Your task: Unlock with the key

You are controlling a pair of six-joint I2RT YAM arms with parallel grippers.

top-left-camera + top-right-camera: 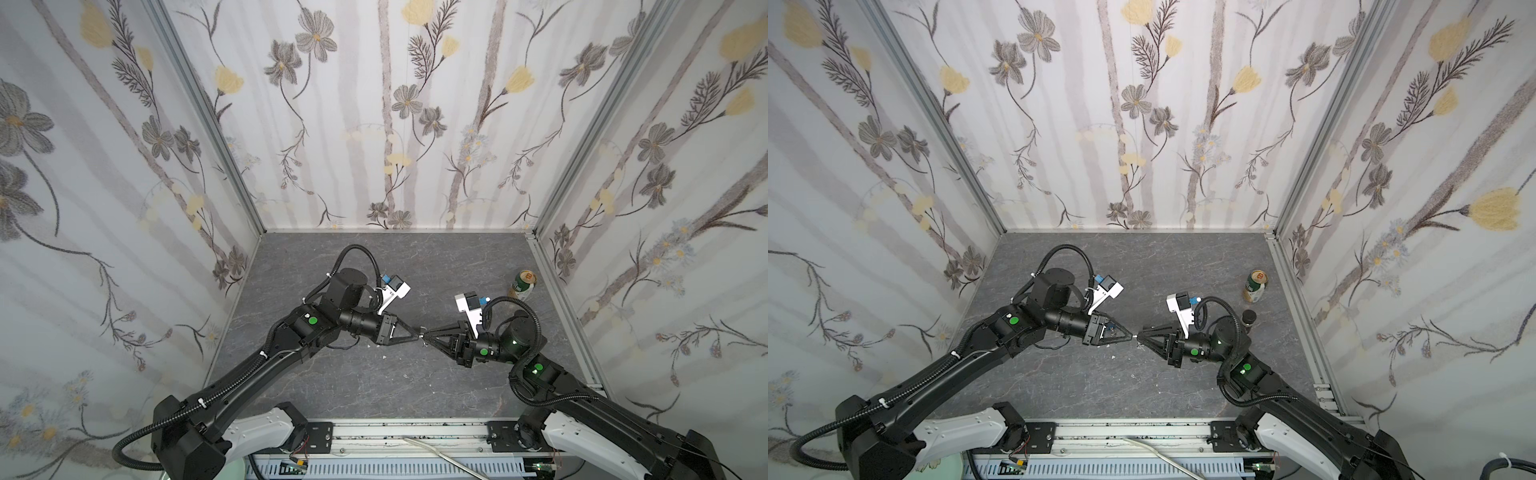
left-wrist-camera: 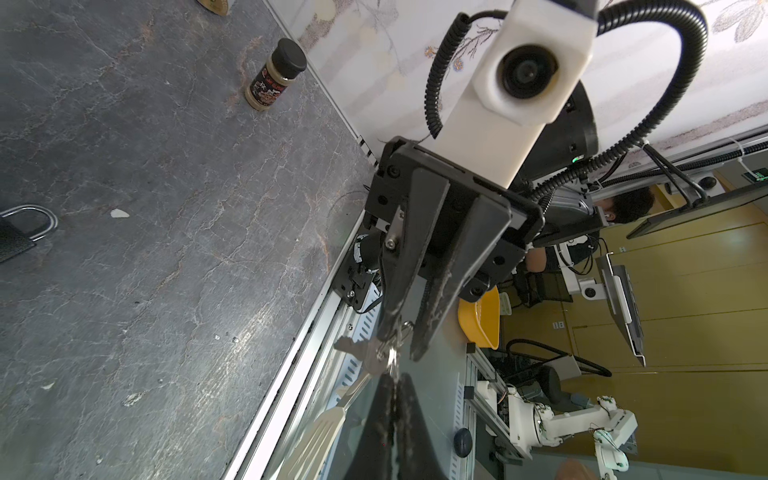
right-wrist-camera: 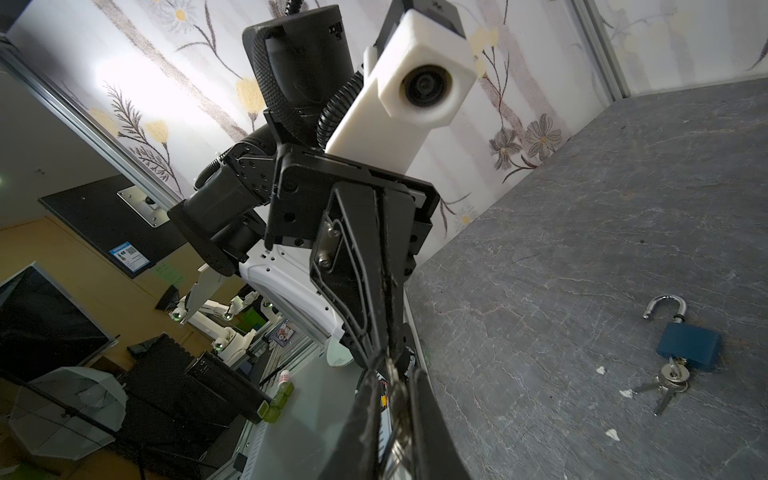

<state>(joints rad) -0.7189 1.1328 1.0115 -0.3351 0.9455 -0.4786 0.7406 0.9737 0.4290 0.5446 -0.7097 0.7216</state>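
Observation:
My two grippers meet tip to tip above the middle of the grey table in both top views, left gripper (image 1: 418, 336) against right gripper (image 1: 427, 337). Between them hangs a small bunch of silver keys (image 2: 359, 352) on a ring. In the left wrist view my left gripper (image 2: 394, 376) is shut on the ring. My right gripper (image 3: 395, 376) has narrow jaws with the ring's metal (image 3: 397, 419) between them. A blue padlock (image 3: 688, 343) lies on the table beside the grippers, its shackle swung open. A key (image 3: 669, 380) sits in its keyhole with two more on its ring.
A green and gold can (image 1: 523, 285) stands near the right wall. A spice jar (image 2: 274, 75) with a black cap stands in front of it, behind my right arm. Small white flecks (image 2: 119, 213) lie on the table. The metal front rail (image 1: 415, 436) runs along the near edge.

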